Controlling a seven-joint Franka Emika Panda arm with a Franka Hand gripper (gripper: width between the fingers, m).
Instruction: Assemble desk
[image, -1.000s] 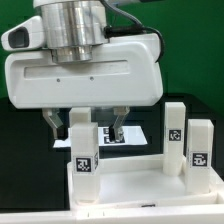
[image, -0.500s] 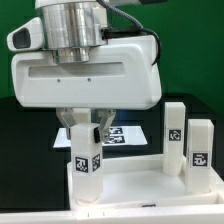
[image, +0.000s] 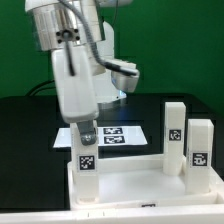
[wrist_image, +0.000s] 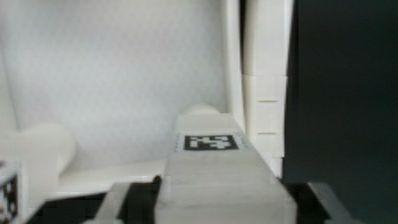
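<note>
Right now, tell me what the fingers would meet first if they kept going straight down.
The fingers already clamp the tagged leg, so pushing down would drive that leg into the tabletop panel at its corner. How deep it already sits there is unclear.

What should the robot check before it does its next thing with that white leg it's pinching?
1. Pincer closed on the leg: ok; in the wrist view its fingers sit on both sides of it.
2. Leg upright in the tabletop corner: ok, it looks straight.
3. Leg pushed fully into its socket: cannot tell, the bottom is hidden.
4. The other two legs standing at the exterior view's right: ok.
5. Marker board lying flat behind the desk: ok.
</note>
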